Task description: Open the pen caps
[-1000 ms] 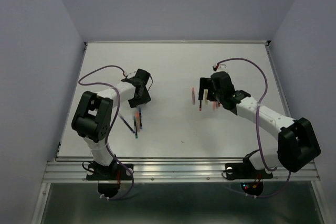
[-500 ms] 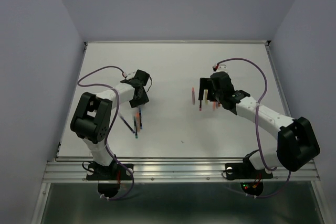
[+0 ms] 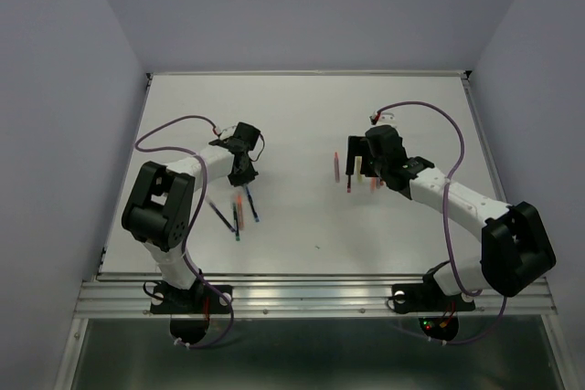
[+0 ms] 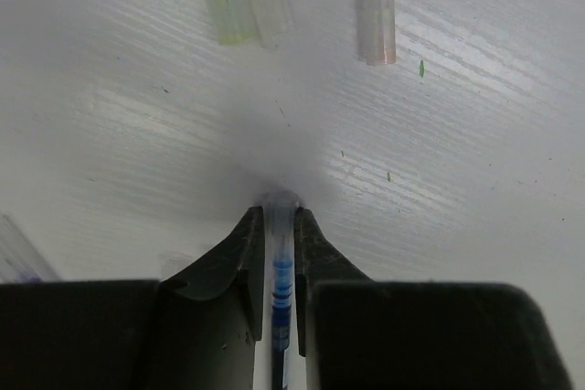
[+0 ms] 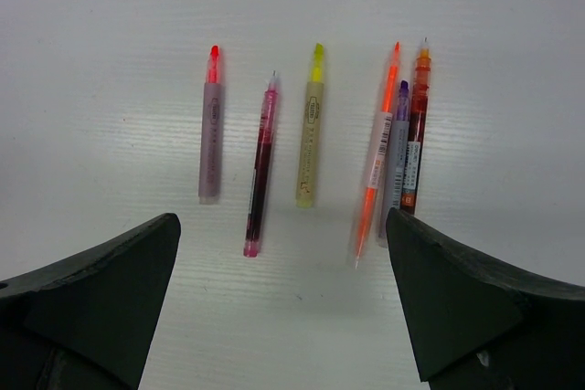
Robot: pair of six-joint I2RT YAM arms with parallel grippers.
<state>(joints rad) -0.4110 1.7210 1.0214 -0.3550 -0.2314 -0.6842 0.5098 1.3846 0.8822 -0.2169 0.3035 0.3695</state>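
Here the left gripper (image 4: 279, 226) is clamped on a blue pen (image 4: 282, 285) at the left of the table (image 4: 457, 180), the pen's pale end (image 4: 279, 200) (probably the cap) touching the surface. This looks like the grasp step. The right gripper (image 5: 281, 226) hangs with jaws wide apart over a row of six pens (image 5: 309, 139) on the right. Next, likely: lift the pen and carry it across, so the right gripper can pinch the free blue end and pull it straight out of the cap.

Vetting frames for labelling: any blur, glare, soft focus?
Left wrist: blue pen between the fingers readable, far pens blurred, streaky glare on table. Right wrist: pens sharp, own fingers soft. Top external: even light.
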